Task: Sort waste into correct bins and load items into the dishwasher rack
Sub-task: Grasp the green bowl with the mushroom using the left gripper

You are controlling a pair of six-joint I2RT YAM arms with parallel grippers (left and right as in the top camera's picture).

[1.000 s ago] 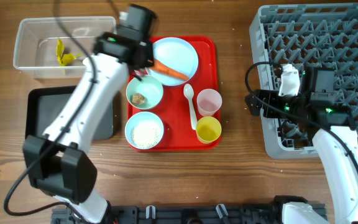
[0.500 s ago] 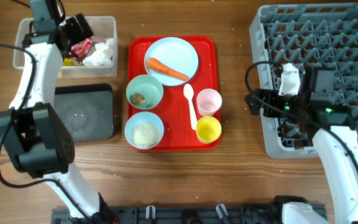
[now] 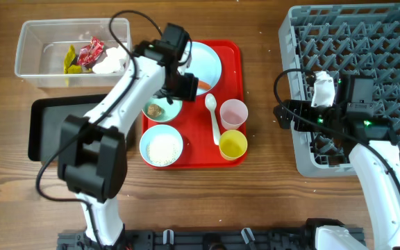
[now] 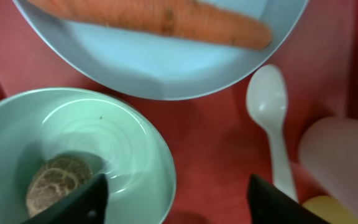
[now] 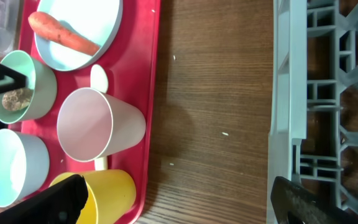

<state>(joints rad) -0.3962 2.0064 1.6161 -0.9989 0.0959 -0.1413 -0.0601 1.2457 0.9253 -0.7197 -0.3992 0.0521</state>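
Observation:
My left gripper (image 3: 171, 97) (image 4: 176, 200) hangs open and empty low over the red tray. One finger (image 4: 82, 202) hovers above the pale bowl (image 4: 129, 143) beside the brown lump (image 4: 55, 186); the other is over bare tray. The carrot (image 4: 160, 18) lies on the blue plate (image 4: 166, 68). Nearby are the white spoon (image 4: 269, 106), pink cup (image 3: 233, 112), yellow cup (image 3: 233, 144) and rice bowl (image 3: 162, 146). The clear tub (image 3: 33, 66) holds wrappers (image 3: 89, 52) and tissue (image 3: 110, 62). My right gripper (image 3: 287, 114) (image 5: 179, 205) is open over the left edge of the grey rack (image 3: 367, 62).
The black tray (image 3: 47, 132) lies left of the red tray (image 3: 233, 55), partly under my left arm. The rack's rim (image 5: 288, 93) runs close along my right gripper. A wood strip separates the red tray and the rack.
My left arm swung out over the clear tub and back to the red tray; a red wrapper and tissue now lie in the tub. Its jaws are open. The right arm stayed still.

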